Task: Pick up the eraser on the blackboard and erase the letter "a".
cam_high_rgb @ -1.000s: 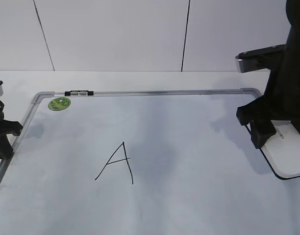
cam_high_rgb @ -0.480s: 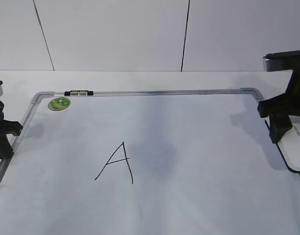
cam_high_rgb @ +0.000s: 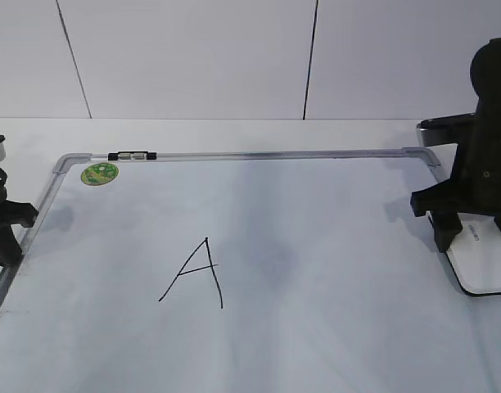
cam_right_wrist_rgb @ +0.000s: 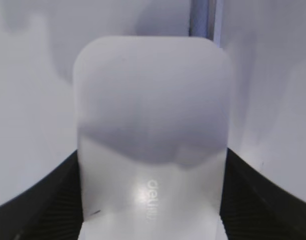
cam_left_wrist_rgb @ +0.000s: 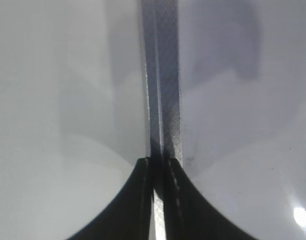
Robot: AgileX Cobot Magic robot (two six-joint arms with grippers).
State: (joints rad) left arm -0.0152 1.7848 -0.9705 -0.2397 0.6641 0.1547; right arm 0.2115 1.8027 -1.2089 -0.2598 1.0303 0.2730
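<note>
The blackboard [cam_high_rgb: 332, 237] is a pale board in a grey metal frame and lies flat on the table. A tall capital "A" [cam_high_rgb: 197, 274] is drawn left of its centre. No lowercase "a" shows anywhere on it. The white eraser [cam_high_rgb: 485, 264] is at the board's right edge, and its grey lettering shows in the right wrist view [cam_right_wrist_rgb: 153, 115]. My right gripper [cam_high_rgb: 473, 236] is shut on the eraser, with one dark finger against each long side [cam_right_wrist_rgb: 152, 200]. My left gripper [cam_high_rgb: 3, 237] is shut and empty, resting on the board's left frame rail [cam_left_wrist_rgb: 159, 167].
A round green sticker [cam_high_rgb: 98, 173] sits in the board's far left corner, and a small black-and-white clip [cam_high_rgb: 132, 155] sits on the top rail. The frame rail [cam_left_wrist_rgb: 163, 90] runs straight ahead of the left gripper. A white panelled wall stands behind the table.
My right gripper carried the eraser to the right, toward the board's right edge, then came back a little left. The left gripper has not moved.
</note>
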